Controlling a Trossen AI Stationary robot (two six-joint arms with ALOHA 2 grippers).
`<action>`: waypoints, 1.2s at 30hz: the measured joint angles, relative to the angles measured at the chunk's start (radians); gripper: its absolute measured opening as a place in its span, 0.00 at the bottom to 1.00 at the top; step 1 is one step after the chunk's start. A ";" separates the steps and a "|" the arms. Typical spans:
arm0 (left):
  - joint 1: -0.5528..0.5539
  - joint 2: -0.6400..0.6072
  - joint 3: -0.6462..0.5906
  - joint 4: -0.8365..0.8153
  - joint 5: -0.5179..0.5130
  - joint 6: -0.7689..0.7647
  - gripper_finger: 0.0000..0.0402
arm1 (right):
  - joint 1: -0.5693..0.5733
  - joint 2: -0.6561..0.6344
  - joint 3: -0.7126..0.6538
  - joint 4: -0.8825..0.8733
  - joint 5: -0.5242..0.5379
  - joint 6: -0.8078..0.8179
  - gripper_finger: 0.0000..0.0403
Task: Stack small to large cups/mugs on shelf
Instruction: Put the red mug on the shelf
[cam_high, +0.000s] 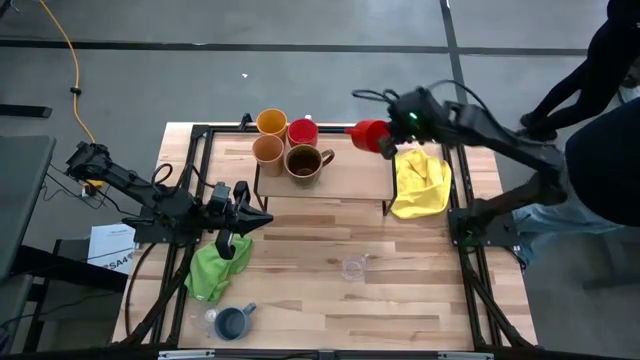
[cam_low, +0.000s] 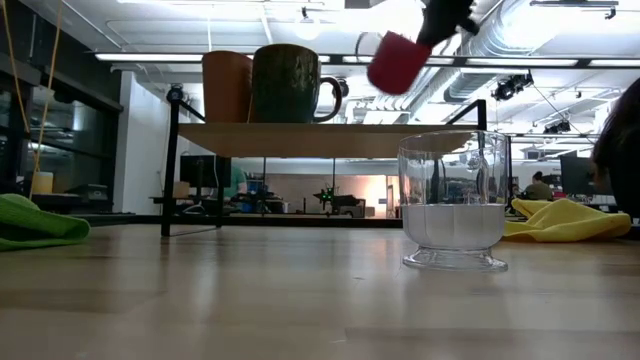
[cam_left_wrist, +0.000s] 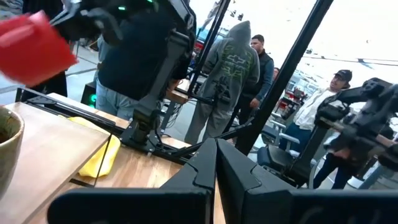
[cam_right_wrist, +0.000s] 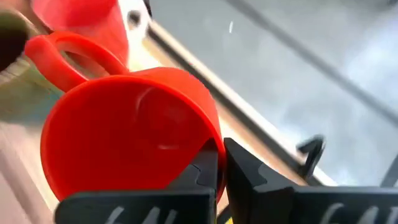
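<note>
The light-wood shelf (cam_high: 350, 185) stands at the table's far middle. On its left part stand a yellow-orange cup (cam_high: 271, 122), a tan cup (cam_high: 268, 151), a red mug (cam_high: 303, 131) and a brown mug (cam_high: 303, 162). My right gripper (cam_high: 387, 142) is shut on a second red mug (cam_high: 368, 134), above the shelf's far right part; in the low view this mug (cam_low: 398, 60) is tilted, well above the board (cam_low: 330, 140). My left gripper (cam_high: 252, 215) is shut and empty, near the shelf's near left corner, above the green cloth (cam_high: 212, 272). My right gripper holds the red mug by its rim (cam_right_wrist: 211, 144), on the side opposite the handle (cam_right_wrist: 62, 53). The wall passes between the two fingers (cam_right_wrist: 202, 174), one inside and one outside as far as it shows. The mug is lifted clear and tipped on its side, with its mouth toward the wrist.
A clear glass (cam_high: 352, 267) stands on the table's near middle. A blue-grey mug (cam_high: 233, 322) stands near the near left edge. A yellow cloth (cam_high: 420, 182) lies right of the shelf. A person (cam_high: 600, 120) stands beyond the table's right edge, and people show in the room behind.
</note>
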 joint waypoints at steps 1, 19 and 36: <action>0.000 0.000 0.000 0.000 0.000 0.000 0.00 | -0.028 0.034 0.025 -0.033 -0.036 0.000 0.00; 0.000 0.000 0.000 -0.002 0.000 0.000 0.00 | -0.113 0.549 0.546 -0.387 -0.145 -0.139 0.00; 0.000 0.000 0.000 -0.022 -0.027 0.000 0.00 | -0.104 0.646 0.639 -0.436 -0.226 -0.056 0.00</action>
